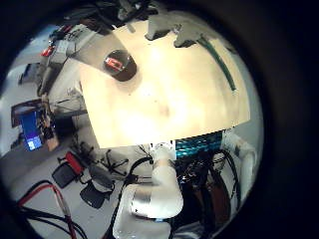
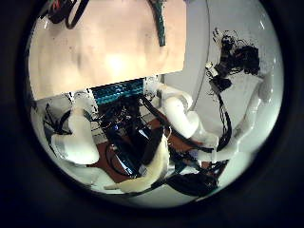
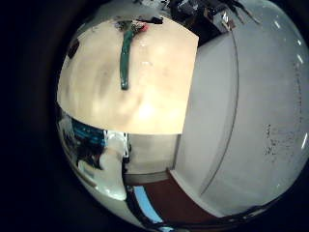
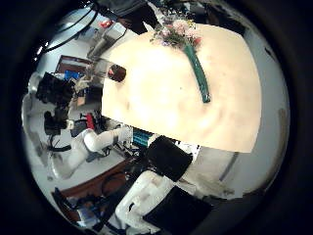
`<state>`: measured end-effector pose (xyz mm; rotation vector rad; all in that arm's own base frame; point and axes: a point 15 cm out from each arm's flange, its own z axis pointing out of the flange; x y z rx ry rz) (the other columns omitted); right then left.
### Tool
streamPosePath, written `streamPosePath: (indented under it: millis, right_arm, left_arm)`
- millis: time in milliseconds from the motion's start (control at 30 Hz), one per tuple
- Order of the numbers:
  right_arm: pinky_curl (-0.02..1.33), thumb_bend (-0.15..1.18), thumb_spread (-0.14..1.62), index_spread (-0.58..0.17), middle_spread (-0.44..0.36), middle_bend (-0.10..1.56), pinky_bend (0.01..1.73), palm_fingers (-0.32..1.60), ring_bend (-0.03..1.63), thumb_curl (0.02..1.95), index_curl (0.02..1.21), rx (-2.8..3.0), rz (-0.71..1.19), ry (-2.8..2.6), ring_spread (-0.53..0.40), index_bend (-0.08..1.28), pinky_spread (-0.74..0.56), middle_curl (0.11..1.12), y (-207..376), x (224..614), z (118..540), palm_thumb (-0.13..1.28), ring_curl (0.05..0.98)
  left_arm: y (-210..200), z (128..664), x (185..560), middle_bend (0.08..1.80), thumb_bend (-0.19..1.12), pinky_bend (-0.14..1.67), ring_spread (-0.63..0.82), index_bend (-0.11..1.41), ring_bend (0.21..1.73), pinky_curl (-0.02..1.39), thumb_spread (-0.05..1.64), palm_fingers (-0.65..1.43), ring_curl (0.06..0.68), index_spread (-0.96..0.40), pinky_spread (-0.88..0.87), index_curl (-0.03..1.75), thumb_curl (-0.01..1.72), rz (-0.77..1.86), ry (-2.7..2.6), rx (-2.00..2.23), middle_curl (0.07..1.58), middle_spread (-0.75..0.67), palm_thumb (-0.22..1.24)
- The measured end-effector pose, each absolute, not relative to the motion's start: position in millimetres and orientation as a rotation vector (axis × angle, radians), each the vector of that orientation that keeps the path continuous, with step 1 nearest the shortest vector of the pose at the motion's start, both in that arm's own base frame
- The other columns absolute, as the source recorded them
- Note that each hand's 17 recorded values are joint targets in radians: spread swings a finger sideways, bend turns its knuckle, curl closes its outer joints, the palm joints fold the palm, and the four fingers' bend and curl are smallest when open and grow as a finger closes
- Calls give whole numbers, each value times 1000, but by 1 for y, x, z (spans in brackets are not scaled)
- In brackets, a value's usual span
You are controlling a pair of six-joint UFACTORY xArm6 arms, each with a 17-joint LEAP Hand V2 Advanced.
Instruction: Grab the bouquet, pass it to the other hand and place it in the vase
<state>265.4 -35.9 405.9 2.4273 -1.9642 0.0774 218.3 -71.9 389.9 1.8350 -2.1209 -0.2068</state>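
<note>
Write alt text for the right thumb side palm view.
A bouquet with a long green stem and pale pink and white flowers lies flat on a light wooden table, seen from well above. A small dark vase stands near the table's edge, apart from the bouquet, and nothing touches either.

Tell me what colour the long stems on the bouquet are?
The bouquet's long stems look green, lying flat on the light wooden table. They show best in the right thumb side palm view.
</note>
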Motion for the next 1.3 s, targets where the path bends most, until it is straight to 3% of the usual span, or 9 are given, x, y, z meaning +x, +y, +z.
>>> streamPosePath:
  millis: [400,667,867,967,1067,1300]
  right_arm:
    - [45,-21,1178,-453,-107,298,627,384,598,323,339,2365,30,-1929,44,185,425,338,-46,249,402,329,95]
    - [43,-27,1170,-440,-108,341,678,547,741,313,298,2280,1,-2022,-28,149,405,346,-44,252,395,290,123]
    - [24,-26,1159,-427,-82,352,732,651,827,310,305,2129,-77,-2127,-101,189,309,347,-52,266,378,262,140]
    - [17,-27,1147,-379,-12,335,770,638,843,308,319,2014,-104,-2221,-113,189,267,346,-72,276,367,247,145]
    - [1,-24,1141,-420,-36,337,786,641,839,309,331,1930,-160,-2309,-129,197,226,347,-87,288,349,243,139]
    - [-8,-17,1130,-318,-54,401,833,610,907,323,321,1852,-306,-2504,-145,160,176,372,-92,330,304,283,154]
  left_arm:
    - [-78,393,212,177,-23,232,601,167,464,302,1093,-28,200,0,588,315,283,-145,-2113,1817,259,435,144]
    - [-76,388,199,176,-22,223,602,179,450,304,1091,-16,202,-1,587,324,281,-186,-2127,1763,262,423,144]
    - [-68,389,204,180,-22,218,601,179,446,307,1090,-5,204,-1,578,331,281,-186,-2204,1701,263,417,145]
    - [-69,389,210,181,-22,214,594,182,447,308,1090,1,206,-1,575,335,281,-165,-2242,1662,265,412,145]
    - [-69,388,214,182,-22,212,591,184,446,310,1090,7,208,-1,574,339,280,-159,-2271,1610,267,409,145]
    - [-63,382,220,182,-21,205,589,184,441,310,1104,16,208,-1,572,346,278,-144,-2285,1546,271,402,150]
